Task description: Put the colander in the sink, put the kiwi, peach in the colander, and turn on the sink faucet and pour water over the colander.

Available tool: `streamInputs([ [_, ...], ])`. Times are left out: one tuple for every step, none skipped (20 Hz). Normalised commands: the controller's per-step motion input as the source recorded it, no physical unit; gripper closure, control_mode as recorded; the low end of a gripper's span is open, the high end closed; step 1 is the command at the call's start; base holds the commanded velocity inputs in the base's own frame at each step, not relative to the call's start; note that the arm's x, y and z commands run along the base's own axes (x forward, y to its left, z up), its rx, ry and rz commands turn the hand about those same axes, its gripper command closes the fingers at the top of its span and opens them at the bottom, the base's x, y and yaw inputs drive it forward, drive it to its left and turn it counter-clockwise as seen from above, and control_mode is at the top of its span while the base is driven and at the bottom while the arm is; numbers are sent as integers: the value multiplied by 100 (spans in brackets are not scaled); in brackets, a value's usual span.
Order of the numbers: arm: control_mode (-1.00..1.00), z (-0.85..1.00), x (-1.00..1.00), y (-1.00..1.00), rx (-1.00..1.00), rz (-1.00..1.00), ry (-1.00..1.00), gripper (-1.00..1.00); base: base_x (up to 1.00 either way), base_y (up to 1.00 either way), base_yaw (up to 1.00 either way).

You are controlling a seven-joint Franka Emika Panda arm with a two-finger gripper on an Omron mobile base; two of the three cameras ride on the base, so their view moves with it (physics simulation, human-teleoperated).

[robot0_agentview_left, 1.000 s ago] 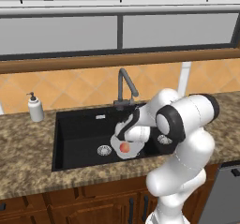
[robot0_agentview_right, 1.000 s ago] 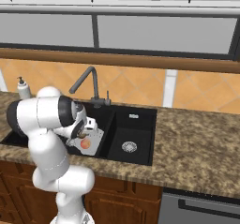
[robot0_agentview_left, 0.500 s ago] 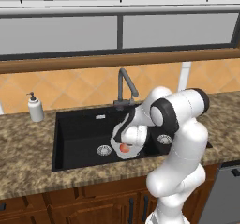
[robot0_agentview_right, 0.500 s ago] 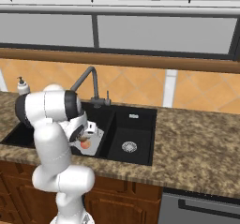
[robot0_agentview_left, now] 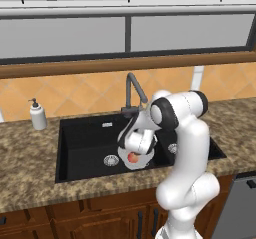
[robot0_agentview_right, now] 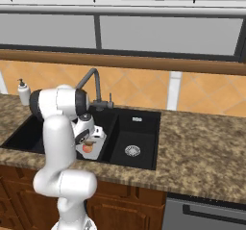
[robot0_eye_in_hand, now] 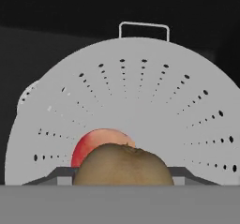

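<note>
Colander (robot0_eye_in_hand: 140,106) down in the large basin of the sink (robot0_agentview_left: 85,133), near its front right corner, close to the divider between the two basins; pale perforated wall and one wire handle facing the hand camera. Peach (robot0_eye_in_hand: 96,143) resting on the colander floor, orange-red, partly hidden behind the kiwi (robot0_eye_in_hand: 123,164). Kiwi nearest the hand camera, brown and fuzzy, sitting between the two dark fingers (robot0_eye_in_hand: 58,176), one tip showing at each side of it; clamped on the fruit at its flanks, low over the colander bowl. Whether the kiwi already touches the colander floor or the peach: cannot tell.

From the base views, gripper (robot0_agentview_left: 134,155) reaching down into the sink from the front edge of the tabletop (robot0_agentview_left: 30,173), wrist bent over the colander (robot0_agentview_left: 142,162), peach (robot0_agentview_left: 133,157) glimpsed as an orange spot beneath the hand. Same spot from the other side: peach (robot0_agentview_right: 87,147) in the colander (robot0_agentview_right: 96,145) under the gripper (robot0_agentview_right: 86,145).

Sink faucet (robot0_agentview_left: 132,90) standing at the back edge of the sink, spout angled over the basin, no water seen running. Soap pump bottle (robot0_agentview_left: 37,115) upright at the back left of the tabletop, well apart from the sink.
</note>
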Motion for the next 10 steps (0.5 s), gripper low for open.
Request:
streamInputs([
  [-100,-38,35,-21,0,0,0,100,0,0,0],
  [-100,-41,28,-14,0,0,0,100,0,0,0],
  [-100,-41,24,-13,0,0,-2,100,0,0,0],
  [-100,-42,23,-11,0,0,-2,100,0,0,0],
  [-100,-41,26,-12,0,0,-1,100,0,0,0],
  [-100,-38,31,-10,0,0,-1,100,0,0,0],
  [-100,-36,33,-6,0,0,-1,100,0,0,0],
  [-100,-34,32,0,0,0,-1,100,0,0,0],
  [-100,-31,28,-1,0,0,-1,100,0,0,0],
  [-100,-30,25,0,0,0,0,100,0,0,0],
])
